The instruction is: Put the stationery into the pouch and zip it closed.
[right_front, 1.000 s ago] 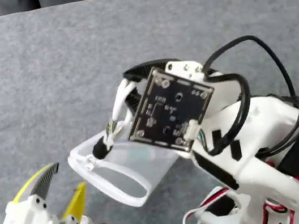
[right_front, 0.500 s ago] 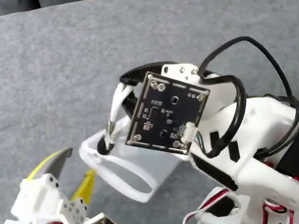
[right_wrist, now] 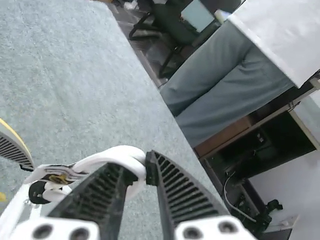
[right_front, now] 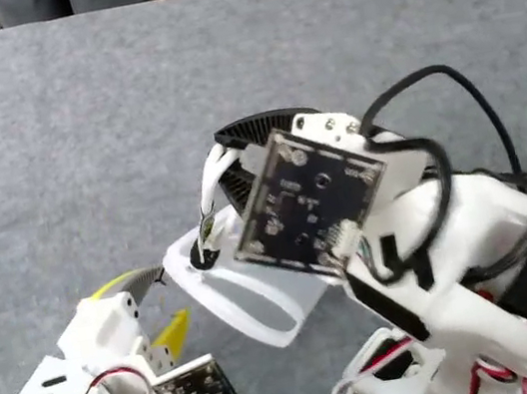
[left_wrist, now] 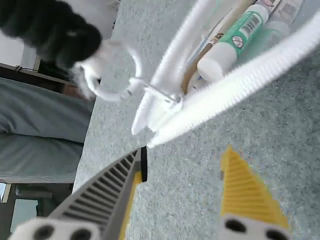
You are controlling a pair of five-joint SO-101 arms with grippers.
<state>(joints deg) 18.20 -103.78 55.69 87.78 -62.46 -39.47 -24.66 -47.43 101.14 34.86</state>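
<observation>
The clear pouch (right_front: 246, 301) with white zipper edges hangs tilted over the grey table, its mouth open. My right gripper (right_front: 213, 187) is shut on the pouch's white strap (right_wrist: 102, 161), which wraps between its black fingers (right_wrist: 172, 182); a black knob (right_front: 199, 259) hangs on the strap. In the left wrist view a green-labelled glue stick (left_wrist: 231, 44) and other stationery lie inside the pouch, behind the zipper teeth (left_wrist: 235, 80) and the metal pull ring (left_wrist: 131, 86). My left gripper (left_wrist: 185, 156), yellow-fingered, stands open just short of that zipper end, also low left at gripper (right_front: 167, 300).
Grey carpet-like cloth (right_front: 78, 117) covers the whole table. The right arm's body and cables (right_front: 456, 256) fill the lower right. A standing person's legs (right_wrist: 235, 65) show beyond the table's far edge.
My left arm has swung right and down toward the pouch's zipper end. The pouch and its strap have shifted slightly right with the right gripper.
</observation>
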